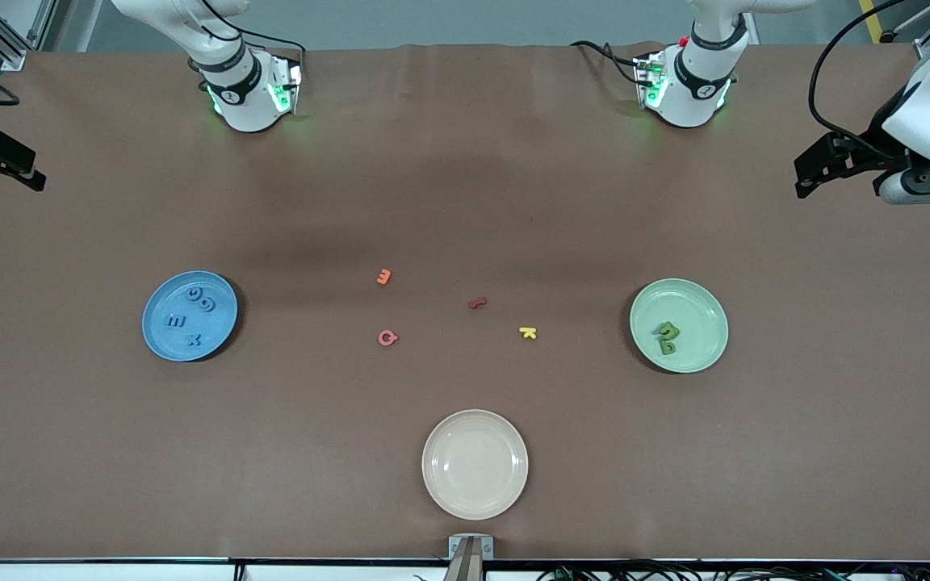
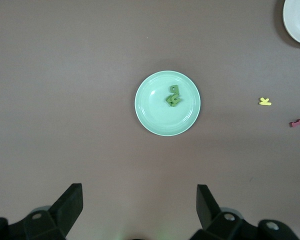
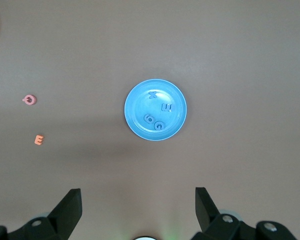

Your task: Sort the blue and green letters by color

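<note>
The small chunky mid-blue toy letters are lying in the blue plate and the grass-green ones, seemingly piled, in the green plate, looking light and rigid, best pinched across a stroke, while the left tool and right tool are hanging wide open and empty

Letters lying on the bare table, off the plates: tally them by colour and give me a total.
orange letter: 1
pink letter: 1
dark red letter: 1
yellow letter: 1
Total: 4
</note>
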Robot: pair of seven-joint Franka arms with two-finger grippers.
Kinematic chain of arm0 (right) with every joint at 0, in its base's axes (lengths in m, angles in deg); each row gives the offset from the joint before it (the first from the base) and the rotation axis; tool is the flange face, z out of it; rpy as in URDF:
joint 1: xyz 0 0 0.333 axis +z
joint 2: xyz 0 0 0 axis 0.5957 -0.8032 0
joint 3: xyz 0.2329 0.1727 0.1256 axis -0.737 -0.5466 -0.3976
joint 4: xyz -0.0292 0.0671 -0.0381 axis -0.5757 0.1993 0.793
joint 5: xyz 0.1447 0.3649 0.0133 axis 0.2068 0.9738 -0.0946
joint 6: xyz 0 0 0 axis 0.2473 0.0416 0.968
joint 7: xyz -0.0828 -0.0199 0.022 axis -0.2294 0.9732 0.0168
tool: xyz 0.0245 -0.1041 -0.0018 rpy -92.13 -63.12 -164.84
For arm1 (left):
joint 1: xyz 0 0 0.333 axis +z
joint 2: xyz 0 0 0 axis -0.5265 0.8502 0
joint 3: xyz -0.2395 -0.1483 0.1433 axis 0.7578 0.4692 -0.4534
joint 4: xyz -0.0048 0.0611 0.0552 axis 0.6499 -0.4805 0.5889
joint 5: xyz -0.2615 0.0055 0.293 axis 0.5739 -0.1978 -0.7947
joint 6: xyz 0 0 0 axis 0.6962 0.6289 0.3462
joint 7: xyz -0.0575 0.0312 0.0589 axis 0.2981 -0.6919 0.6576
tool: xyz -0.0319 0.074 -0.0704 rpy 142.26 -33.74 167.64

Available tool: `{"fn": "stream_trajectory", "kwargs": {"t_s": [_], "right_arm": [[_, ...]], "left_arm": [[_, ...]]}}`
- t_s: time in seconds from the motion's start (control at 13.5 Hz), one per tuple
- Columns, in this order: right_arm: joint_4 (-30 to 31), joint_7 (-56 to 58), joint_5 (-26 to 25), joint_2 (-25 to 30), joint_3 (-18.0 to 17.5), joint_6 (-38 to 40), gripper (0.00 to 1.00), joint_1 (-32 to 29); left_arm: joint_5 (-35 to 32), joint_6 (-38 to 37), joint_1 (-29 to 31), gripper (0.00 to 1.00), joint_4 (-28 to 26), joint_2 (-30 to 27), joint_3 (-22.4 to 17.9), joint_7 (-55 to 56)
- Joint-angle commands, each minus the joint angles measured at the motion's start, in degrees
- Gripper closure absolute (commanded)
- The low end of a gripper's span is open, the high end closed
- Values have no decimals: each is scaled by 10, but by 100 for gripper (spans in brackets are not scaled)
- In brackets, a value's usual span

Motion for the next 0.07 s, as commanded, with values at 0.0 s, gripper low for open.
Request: {"fn": "stream_trajectory", "kwargs": {"t_s": [0.0], "right_arm": [[-26, 0, -5, -13, -1, 5, 0, 0]], "left_arm": [[-10, -2, 2, 0, 7, -3, 1, -2]]}}
